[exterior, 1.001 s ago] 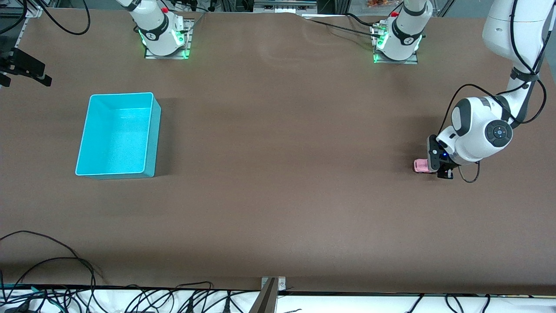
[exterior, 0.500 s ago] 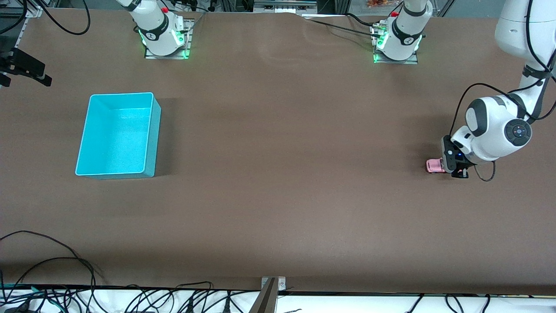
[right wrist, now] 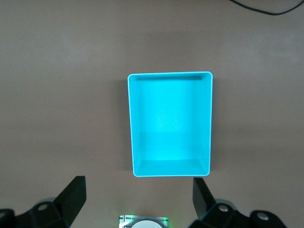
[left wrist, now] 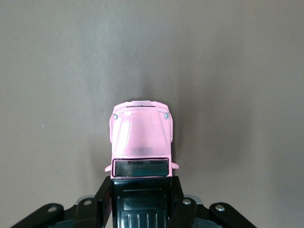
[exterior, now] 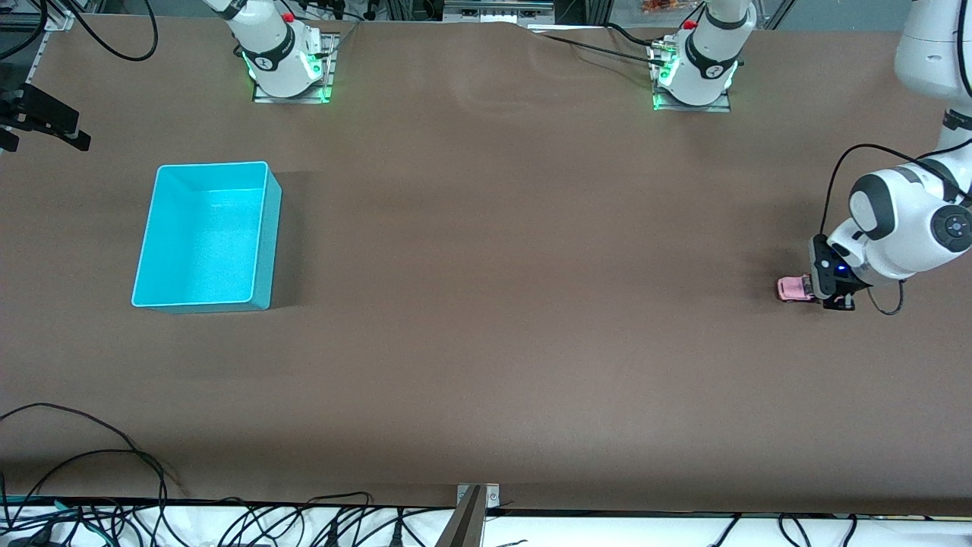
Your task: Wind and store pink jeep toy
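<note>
Turquoise bin [exterior: 206, 235] sits at about 9 o'clock on the table [exterior: 486, 319], toward the right arm's end. Nothing in it; floor bare in both the front view and the right wrist view [right wrist: 170, 124]. Open top faces up, so the toy could go in from above.

Right gripper [right wrist: 140, 199] hangs high over the bin, at the left edge of the front view. Fingers spread wide, holding nothing. This arm waits, seemingly parked there to watch the bin.

Centre of the table carries nothing.

Pink jeep toy [exterior: 793, 289] at roughly 3 o'clock, toward the left arm's end, well apart from the bin. It appears to be down at table level, wheels on or just off the brown surface; contact can't be confirmed. Left gripper [exterior: 826, 292] clamped on its black-roofed rear half, fingers [left wrist: 183, 204] pressed to each flank, pink bonnet [left wrist: 140, 135] poking out free. Low grip at the rear fits dragging the car backward to load its spring. Judgement: winding in hand, storing not yet done.
</note>
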You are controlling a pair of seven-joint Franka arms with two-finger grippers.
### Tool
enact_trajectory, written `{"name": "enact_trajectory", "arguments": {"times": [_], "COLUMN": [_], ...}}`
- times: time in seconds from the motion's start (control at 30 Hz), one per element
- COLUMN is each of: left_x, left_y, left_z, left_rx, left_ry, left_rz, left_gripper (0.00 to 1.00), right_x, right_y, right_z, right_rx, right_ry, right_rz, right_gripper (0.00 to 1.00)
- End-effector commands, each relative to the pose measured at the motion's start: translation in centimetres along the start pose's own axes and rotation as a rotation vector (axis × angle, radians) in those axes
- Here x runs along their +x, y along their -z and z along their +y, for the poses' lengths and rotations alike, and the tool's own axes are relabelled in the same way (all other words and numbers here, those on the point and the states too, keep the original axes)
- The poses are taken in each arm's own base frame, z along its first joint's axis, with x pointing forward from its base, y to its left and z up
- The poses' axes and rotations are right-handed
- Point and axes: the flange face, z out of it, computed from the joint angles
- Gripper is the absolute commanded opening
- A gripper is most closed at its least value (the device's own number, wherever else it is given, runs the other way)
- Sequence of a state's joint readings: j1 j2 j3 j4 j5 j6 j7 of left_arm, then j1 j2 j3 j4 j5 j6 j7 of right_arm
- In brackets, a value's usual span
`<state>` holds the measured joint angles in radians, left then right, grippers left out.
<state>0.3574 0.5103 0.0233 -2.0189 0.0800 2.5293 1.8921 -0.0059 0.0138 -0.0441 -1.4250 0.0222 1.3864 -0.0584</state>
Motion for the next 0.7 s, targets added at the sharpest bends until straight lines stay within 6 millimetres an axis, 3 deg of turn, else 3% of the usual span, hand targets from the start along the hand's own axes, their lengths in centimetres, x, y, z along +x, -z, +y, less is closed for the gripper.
{"name": "enact_trajectory", "arguments": {"times": [0.0,0.43,0.67], "left_x": [-2.6,-5.6,-7.5], "left_y": [-2.5,-2.7,-3.7], "left_z": [0.4,0.2,0.7], "left_rx": [-0.025,-0.008,-0.014], "left_ry": [-0.031,-0.072,-0.067], "left_rz": [0.005,-0.003,0.002], "left_gripper": [0.04,0.04,0.04], "right_x": [-0.2,-0.2,-0.3], "right_y": [0.4,0.5,0.4], "right_z": [-0.1,-0.1,0.0], "right_rx": [-0.014,-0.014,-0.021], "right_ry": [0.006,0.006,0.009], "right_rz": [-0.005,-0.004,-0.013], "right_gripper": [1.0,1.0,1.0]}}
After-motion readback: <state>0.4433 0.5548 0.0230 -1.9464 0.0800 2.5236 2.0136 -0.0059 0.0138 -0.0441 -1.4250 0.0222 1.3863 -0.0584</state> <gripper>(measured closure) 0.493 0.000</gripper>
